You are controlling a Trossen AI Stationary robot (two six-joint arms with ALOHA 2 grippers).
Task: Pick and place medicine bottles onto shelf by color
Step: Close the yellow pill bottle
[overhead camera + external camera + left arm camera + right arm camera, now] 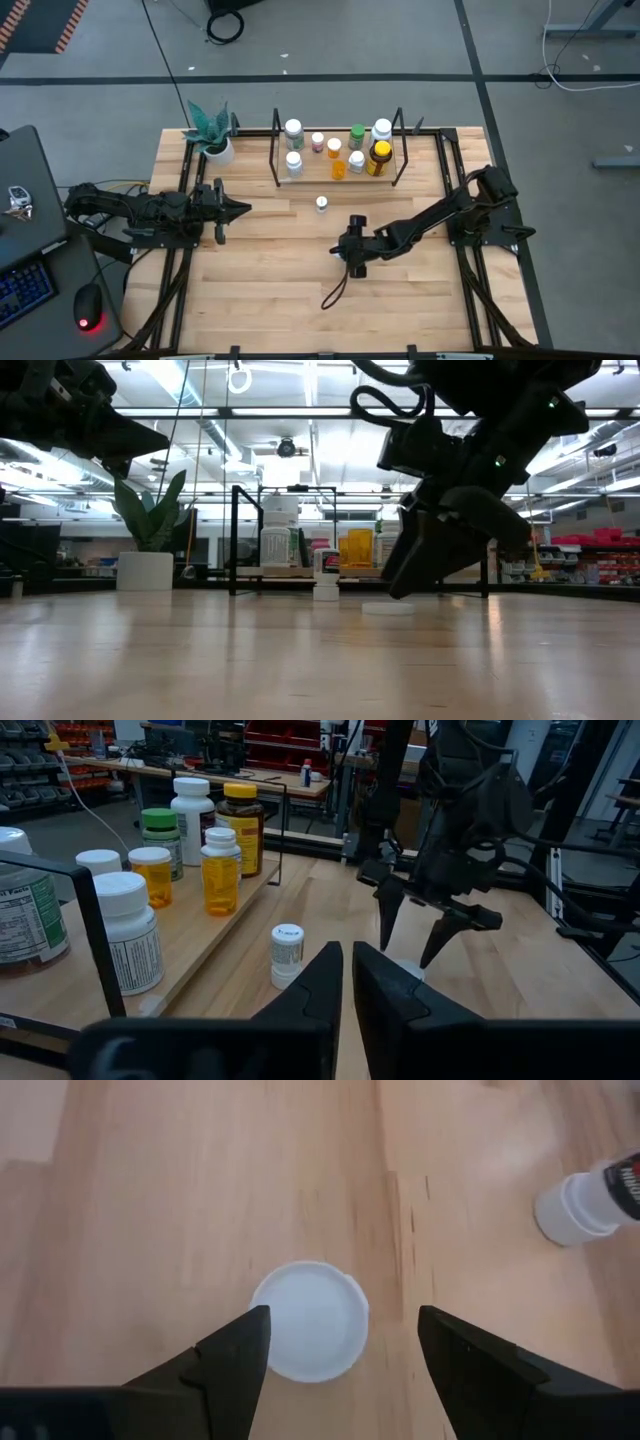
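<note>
The shelf (300, 179) stands at the table's far middle and bears several bottles: white (293, 131), pink (318, 142), orange (338, 168), green (357, 134) and a larger amber one with a yellow cap (379, 157). A small white bottle (321, 204) stands on the table in front of the shelf; it also shows in the left wrist view (287, 955). My right gripper (340, 1335) is open, pointing down, its fingers on either side of and above a flat white round lid (310, 1320) lying on the table. My left gripper (347, 982) is shut and empty at the table's left.
A white plant pot (219, 150) with a green plant stands left of the shelf. A black cable (338, 290) sticks out from my right arm above the table. The near half of the wooden table (260, 300) is bare wood.
</note>
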